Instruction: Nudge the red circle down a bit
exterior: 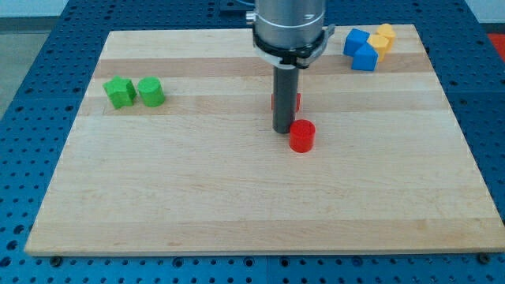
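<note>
The red circle lies near the middle of the wooden board. My rod comes down from the view's top and my tip rests on the board just left of the red circle and slightly above it, touching or nearly touching its upper left edge. A second red block sits behind the rod, mostly hidden, so I cannot make out its shape.
A green star-like block and a green circle sit side by side at the view's left. Two blue blocks and two yellow blocks cluster at the view's top right corner.
</note>
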Robot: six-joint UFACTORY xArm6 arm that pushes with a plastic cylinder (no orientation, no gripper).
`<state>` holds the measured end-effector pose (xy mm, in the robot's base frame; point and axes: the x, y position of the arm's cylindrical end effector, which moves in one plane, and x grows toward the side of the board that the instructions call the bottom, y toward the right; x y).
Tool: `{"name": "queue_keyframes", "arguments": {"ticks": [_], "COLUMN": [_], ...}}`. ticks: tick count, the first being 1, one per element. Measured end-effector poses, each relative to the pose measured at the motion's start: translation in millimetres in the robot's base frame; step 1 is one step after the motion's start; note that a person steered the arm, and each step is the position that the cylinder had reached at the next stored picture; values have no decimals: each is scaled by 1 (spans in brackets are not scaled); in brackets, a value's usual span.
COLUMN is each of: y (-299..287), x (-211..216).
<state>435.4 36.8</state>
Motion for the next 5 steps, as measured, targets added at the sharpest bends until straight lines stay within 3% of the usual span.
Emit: {"name": "queue_keyframes", "arguments": {"ticks": [4, 5], "y": [4, 4], "x": [-23, -9]}}
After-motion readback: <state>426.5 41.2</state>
